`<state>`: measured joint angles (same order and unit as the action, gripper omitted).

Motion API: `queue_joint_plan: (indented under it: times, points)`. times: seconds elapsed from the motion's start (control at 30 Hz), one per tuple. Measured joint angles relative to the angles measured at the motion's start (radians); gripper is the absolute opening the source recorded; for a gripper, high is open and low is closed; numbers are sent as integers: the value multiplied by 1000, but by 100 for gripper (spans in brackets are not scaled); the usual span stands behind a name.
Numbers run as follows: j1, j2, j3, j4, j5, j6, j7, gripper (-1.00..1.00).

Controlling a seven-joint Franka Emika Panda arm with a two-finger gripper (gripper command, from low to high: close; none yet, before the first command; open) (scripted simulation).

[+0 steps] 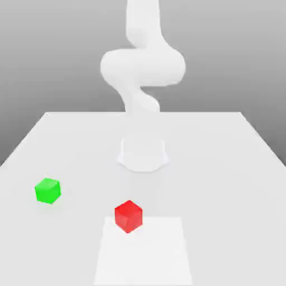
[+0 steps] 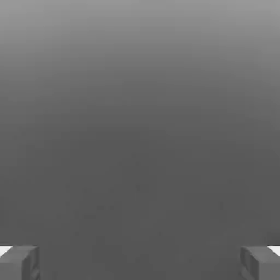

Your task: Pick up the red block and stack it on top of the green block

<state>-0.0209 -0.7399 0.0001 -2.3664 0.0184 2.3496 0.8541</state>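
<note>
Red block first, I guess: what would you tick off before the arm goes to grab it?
1. Red block free of anything on top: ok.
2. Green block top bare for stacking: ok.
3. The two blocks apart, green toward the exterior view's left: ok.
4. Jaws spread wide, fingers at opposite edges of the hand view: ok.
5. Nothing held between the jaws: ok.
6. Hand view sees the red block: not ok, only grey background.
</note>
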Motion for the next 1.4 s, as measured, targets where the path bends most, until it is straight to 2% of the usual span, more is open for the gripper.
queue_joint_plan:
  times: [0.3, 0.53, 0.6, 0.77, 0.8, 1.03, 1.23, 1.4]
  points:
    - [-87, 263, 42, -283, 55, 211, 254, 0]
    - [-170, 514, 107, -521, 47, 408, 523, 0]
    - [-187, 653, 109, -554, 12, 514, 604, 0]
    - [-154, 869, 48, -545, -74, 693, 690, 0]
    - [-142, 902, 34, -541, -81, 721, 696, -100]
    - [-137, 908, 29, -541, -86, 728, 700, -100]
    - [-143, 718, 55, -567, -14, 564, 648, -100]
    - [-180, 599, -1, -575, -28, 458, 589, -100]
